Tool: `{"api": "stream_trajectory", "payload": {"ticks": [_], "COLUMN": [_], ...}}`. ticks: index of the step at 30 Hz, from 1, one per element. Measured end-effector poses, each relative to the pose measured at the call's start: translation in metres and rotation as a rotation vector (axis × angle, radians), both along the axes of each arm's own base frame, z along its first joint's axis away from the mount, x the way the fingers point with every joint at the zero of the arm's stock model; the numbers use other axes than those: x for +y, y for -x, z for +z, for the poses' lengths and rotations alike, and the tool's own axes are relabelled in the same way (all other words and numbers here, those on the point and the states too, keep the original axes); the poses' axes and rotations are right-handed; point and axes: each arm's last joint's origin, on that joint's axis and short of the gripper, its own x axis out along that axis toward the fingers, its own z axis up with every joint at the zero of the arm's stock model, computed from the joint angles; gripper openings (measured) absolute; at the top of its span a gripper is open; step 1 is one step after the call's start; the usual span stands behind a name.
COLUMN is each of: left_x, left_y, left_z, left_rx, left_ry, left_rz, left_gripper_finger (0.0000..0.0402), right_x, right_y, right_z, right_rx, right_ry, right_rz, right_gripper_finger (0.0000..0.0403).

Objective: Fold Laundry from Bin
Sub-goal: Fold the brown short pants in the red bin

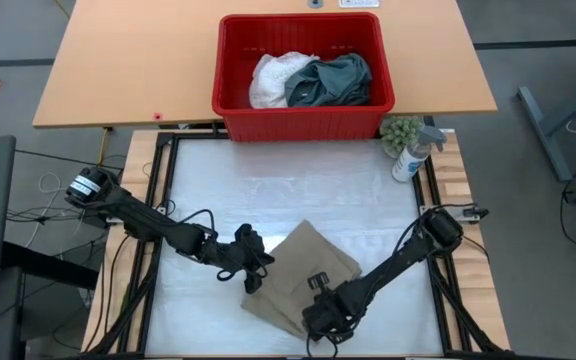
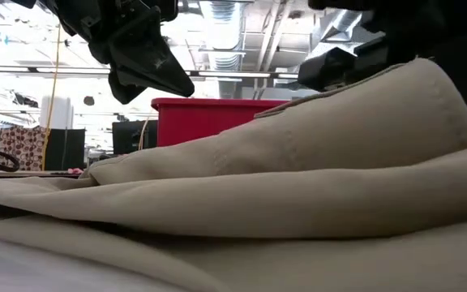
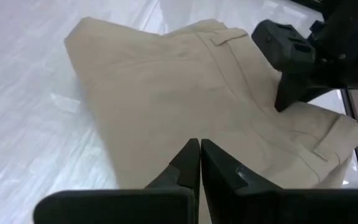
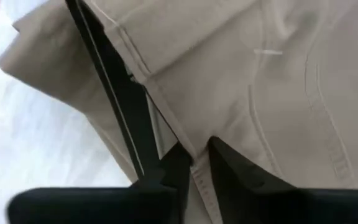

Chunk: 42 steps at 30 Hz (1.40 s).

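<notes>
Right gripper (image 4: 194,163) pinches the khaki trousers' (image 1: 303,275) hem, jaws barely apart.
Left gripper (image 3: 199,163) hovers closed; next, finish the fold.

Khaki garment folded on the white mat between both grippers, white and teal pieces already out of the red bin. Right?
Not quite. The high view shows the white garment and teal garment inside the red bin. The rest holds: khaki garment lies folded on the white mat between left gripper and right gripper.

Bright, even overhead light; low view's foreground perhaps blurred.
</notes>
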Motion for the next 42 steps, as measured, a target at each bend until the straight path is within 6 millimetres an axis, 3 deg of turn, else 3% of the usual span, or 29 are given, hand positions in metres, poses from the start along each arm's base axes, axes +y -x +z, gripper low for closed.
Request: {"api": "stream_trajectory", "payload": {"ticks": [3,11,15,19,23,36,42], "left_x": [0.001,0.007,0.010,0.011,0.013,0.022,0.020], "left_y": [0.000,-0.003,-0.006,-0.007,-0.009,-0.012,-0.012], "left_z": [0.000,0.000,0.001,0.001,0.003,0.003,0.003], "left_rx": [-0.001,0.011,0.003,0.008,-0.007,-0.003,0.003], "left_ry": [0.001,0.032,0.082,0.132,0.165,0.170,0.171], "left_rz": [0.002,-0.002,-0.024,-0.035,-0.052,-0.110,-0.161], "left_gripper_finger": [0.0000,0.0000,0.0000,0.0000,0.0000,0.0000,0.0000], "right_x": [-0.003,-0.007,0.001,0.006,0.014,0.055,0.055], "right_y": [0.003,0.031,0.043,0.028,0.013,0.006,0.001], "right_z": [0.017,0.090,0.105,0.094,0.064,-0.005,-0.030], "right_rx": [-0.030,-0.082,-0.211,-0.343,-0.388,-0.306,-0.221], "right_ry": [-0.030,-0.264,-0.244,-0.257,-0.241,-0.326,-0.292], "right_rz": [-0.030,-0.177,-0.333,-0.538,-0.683,-0.744,-0.721], "right_gripper_finger": [0.0121,0.0173,0.0168,0.0107,0.0019,0.0015,0.0015]}}
